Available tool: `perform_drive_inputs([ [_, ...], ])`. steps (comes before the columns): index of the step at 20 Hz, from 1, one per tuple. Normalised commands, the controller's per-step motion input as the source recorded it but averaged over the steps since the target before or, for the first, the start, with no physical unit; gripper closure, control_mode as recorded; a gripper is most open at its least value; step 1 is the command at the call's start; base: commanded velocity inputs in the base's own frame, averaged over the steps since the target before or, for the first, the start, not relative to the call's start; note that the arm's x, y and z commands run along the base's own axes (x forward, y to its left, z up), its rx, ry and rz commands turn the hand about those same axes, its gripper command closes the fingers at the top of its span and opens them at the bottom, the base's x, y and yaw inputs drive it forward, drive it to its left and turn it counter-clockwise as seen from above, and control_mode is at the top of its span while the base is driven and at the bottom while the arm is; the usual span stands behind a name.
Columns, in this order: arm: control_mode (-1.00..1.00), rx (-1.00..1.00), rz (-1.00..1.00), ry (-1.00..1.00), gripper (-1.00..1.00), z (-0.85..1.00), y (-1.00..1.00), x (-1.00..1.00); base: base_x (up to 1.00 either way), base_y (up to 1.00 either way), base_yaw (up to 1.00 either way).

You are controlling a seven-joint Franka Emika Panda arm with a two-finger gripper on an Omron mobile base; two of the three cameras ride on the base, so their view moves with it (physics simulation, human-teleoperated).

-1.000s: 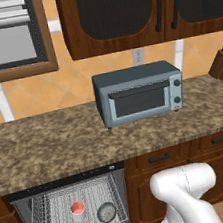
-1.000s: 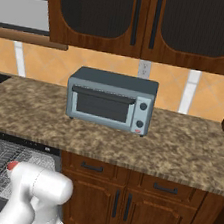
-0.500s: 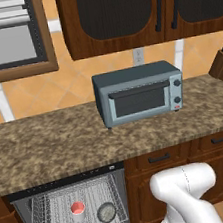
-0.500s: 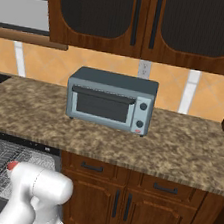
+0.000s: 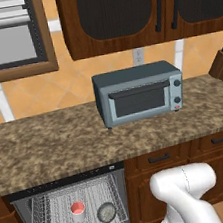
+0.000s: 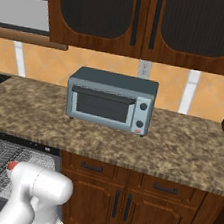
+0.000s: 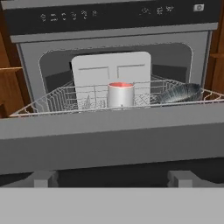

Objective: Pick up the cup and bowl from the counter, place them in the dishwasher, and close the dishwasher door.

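Cup [image 7: 120,94]: white, pinkish-red rim, upright in dishwasher [image 7: 113,19] rack [image 7: 52,101]. Bowl [image 7: 180,92]: grey, speckled, tilted, right of cup. Door [image 7: 109,135]: partly lowered. Fingers' spread: cannot tell.

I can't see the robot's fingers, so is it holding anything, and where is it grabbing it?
Nothing seems held. The cup and bowl both sit in the dishwasher rack, untouched. Whether the gripper is open or shut cannot be told.

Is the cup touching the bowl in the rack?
Apart. In the left base view, bare rack wire shows between the cup and the bowl.
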Motion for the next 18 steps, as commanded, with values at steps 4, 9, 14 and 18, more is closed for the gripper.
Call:
perform_drive_inputs([
  [4, -1.0, -0.02, 0.0, -0.04, -1.0, -0.33, -0.11, 0.5, 0.0, 0.0, 0.0],
  [9, -1.0, 0.0, -0.02, 0.0, -1.0, -0.28, -0.34, 0.77, 0.0, 0.0, 0.0],
  [14, -1.0, -0.03, 0.01, 0.15, -1.0, -0.55, -0.21, 0.11, 0.0, 0.0, 0.0],
  [18, -1.0, -0.06, 0.03, 0.11, -1.0, -0.66, -0.06, -0.21, 0.0, 0.0, 0.0],
])
